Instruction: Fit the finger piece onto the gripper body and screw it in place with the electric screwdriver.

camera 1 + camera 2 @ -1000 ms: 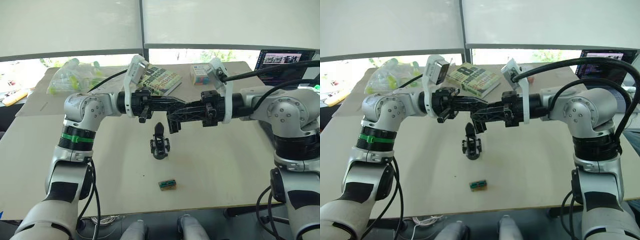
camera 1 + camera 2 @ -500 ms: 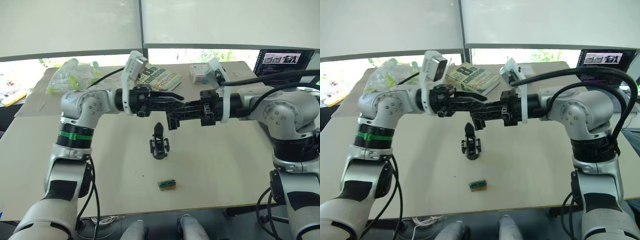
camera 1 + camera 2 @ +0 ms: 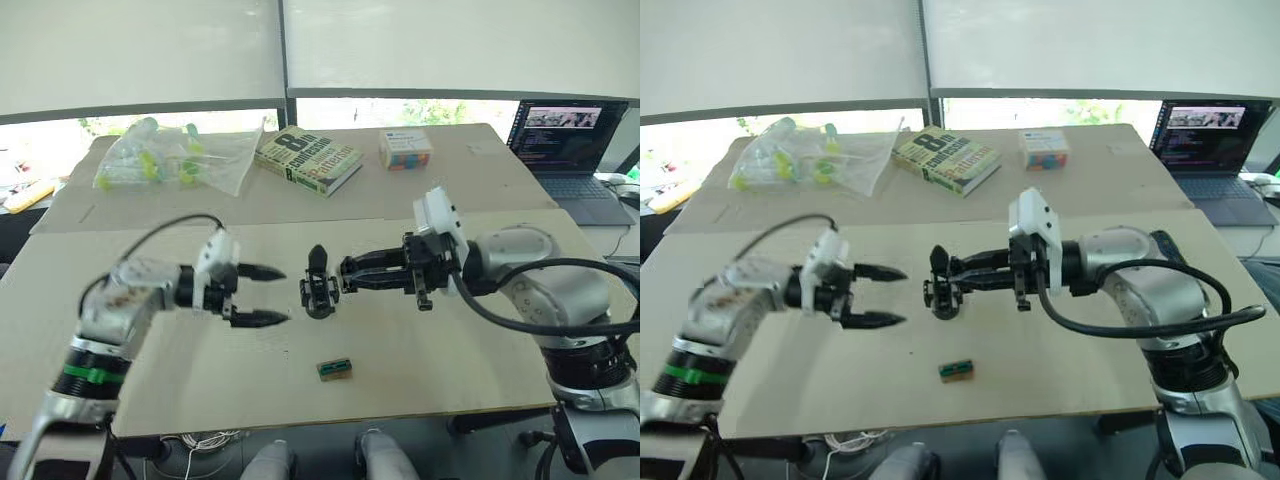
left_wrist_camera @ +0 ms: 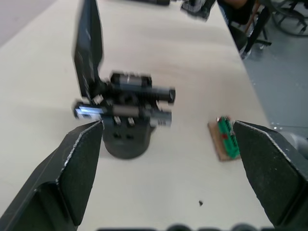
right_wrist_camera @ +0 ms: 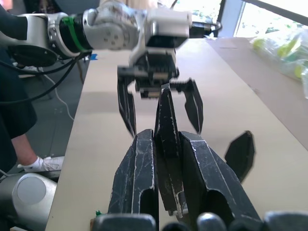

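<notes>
The gripper body [image 3: 318,290] stands on the table's middle with its black finger pointing up; the left wrist view also shows the gripper body [image 4: 126,120]. My right gripper [image 3: 347,273] hovers just right of it, shut on the finger piece [image 5: 166,139], a black pointed wedge between its fingers [image 5: 140,178]. A short way left of the body, my left gripper [image 3: 264,295] is open and empty, its fingertips [image 4: 86,144] pointing at the body. The electric screwdriver lies at the table's right, mostly hidden behind my right arm.
A tan-and-green block [image 3: 334,369] lies near the front edge. At the back are a book [image 3: 310,158], a clear bag of yellow-green items [image 3: 170,160] and a small colourful box [image 3: 405,150]. A laptop [image 3: 570,135] stands far right.
My left arm has come down nearer the table. My left gripper opened and drew away to the left. The right gripper stays shut on the finger piece.
</notes>
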Robot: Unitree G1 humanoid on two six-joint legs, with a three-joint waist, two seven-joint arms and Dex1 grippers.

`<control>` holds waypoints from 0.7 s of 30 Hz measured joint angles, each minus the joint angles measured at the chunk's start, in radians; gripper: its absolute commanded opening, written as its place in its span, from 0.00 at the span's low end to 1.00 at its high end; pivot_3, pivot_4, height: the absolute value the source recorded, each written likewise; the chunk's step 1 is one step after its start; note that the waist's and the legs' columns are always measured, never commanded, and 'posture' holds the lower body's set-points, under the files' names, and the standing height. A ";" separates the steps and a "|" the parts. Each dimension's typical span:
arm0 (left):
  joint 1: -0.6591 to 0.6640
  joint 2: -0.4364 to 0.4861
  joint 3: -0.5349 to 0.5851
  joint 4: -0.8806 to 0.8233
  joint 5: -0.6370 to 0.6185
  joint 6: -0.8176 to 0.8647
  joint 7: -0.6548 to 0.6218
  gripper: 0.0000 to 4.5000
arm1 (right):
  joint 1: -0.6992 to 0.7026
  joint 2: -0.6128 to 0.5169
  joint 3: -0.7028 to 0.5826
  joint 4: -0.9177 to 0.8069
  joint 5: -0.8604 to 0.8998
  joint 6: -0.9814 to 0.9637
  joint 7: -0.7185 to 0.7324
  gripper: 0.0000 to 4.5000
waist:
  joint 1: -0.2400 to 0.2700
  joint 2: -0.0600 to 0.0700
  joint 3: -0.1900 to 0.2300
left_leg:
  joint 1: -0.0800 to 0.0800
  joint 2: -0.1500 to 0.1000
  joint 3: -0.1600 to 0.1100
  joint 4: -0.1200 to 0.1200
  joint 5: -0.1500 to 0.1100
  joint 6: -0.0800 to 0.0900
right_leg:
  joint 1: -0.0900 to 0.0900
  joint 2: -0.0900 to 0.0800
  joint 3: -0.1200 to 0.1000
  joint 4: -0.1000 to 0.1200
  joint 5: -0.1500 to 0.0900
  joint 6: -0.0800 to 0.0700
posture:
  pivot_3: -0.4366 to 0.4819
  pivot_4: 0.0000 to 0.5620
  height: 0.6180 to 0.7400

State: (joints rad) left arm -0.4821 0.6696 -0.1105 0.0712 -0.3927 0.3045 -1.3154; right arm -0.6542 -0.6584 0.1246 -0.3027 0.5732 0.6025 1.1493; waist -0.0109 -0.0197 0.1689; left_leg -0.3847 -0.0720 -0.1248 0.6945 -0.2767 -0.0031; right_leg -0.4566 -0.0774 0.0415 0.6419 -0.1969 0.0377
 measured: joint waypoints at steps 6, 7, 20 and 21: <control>-0.009 -0.090 -0.046 0.198 0.140 -0.213 0.060 1.00 | 0.006 0.004 0.023 0.017 -0.023 -0.044 0.023 0.07 | 0.005 0.000 0.000 | 0.000 0.000 0.000 0.000 0.000 0.000 | 0.000 0.000 0.000 0.000 0.000 0.000 | 0.48 0.27 1.00; -0.015 -0.112 -0.057 0.229 0.157 -0.236 0.067 1.00 | 0.007 0.004 0.026 0.021 -0.026 -0.049 0.028 0.07 | 0.005 0.000 0.000 | 0.000 0.000 0.000 0.000 0.000 0.000 | 0.000 0.000 0.000 0.000 0.000 0.000 | 0.48 0.27 1.00; -0.082 -0.318 -0.082 0.423 0.232 -0.322 0.187 0.95 | 0.014 -0.016 0.034 0.036 -0.053 -0.072 0.051 0.07 | -0.002 0.000 0.000 | 0.000 0.000 0.000 0.000 0.000 0.000 | 0.000 0.000 0.000 0.001 0.000 0.000 | 0.48 0.27 1.00; -0.082 -0.320 -0.082 0.424 0.232 -0.324 0.188 0.89 | 0.014 -0.018 0.034 0.036 -0.054 -0.072 0.050 0.07 | -0.002 0.000 0.000 | 0.000 0.000 0.000 0.000 0.000 0.000 | 0.000 0.000 0.000 0.001 0.000 0.000 | 0.48 0.27 1.00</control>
State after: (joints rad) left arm -0.5641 0.3494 -0.1920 0.4950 -0.1602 -0.0196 -1.1271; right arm -0.6407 -0.6762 0.1581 -0.2663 0.5194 0.5302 1.1997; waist -0.0127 -0.0199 0.1687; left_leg -0.3843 -0.0725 -0.1247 0.6950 -0.2769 -0.0029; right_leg -0.4562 -0.0773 0.0416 0.6426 -0.1965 0.0382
